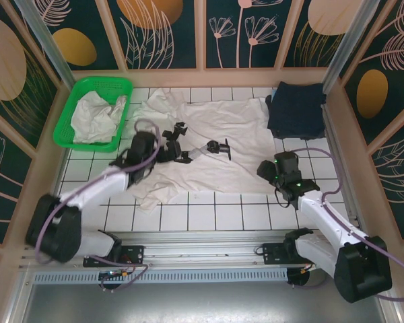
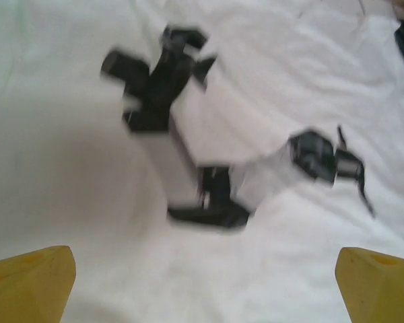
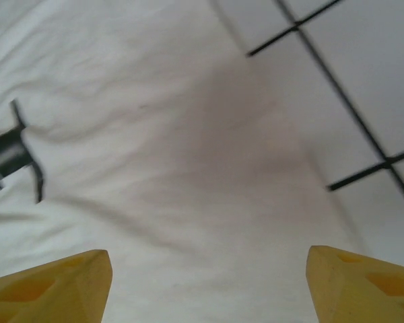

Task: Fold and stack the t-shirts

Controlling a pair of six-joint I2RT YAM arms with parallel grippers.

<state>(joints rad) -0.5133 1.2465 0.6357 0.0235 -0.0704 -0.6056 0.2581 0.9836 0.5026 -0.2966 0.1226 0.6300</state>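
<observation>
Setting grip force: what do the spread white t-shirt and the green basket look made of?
The white t-shirt looks like soft matte cotton knit, probably: it lies wrinkled and limp. The green basket looks like rigid moulded plastic: open mesh walls, uniform colour.

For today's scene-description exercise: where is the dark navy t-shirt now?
In the top view, the dark navy t-shirt lies in the far right corner of the table, just right of the spread white t-shirt.

Bright, even light filled the cell. Ahead of the left claw (image 2: 202,286) the black print (image 2: 182,134) on the white cotton t-shirt (image 2: 60,121) was smeared with blur; a soft grey shadow lay ahead of the right claw (image 3: 209,286).
</observation>
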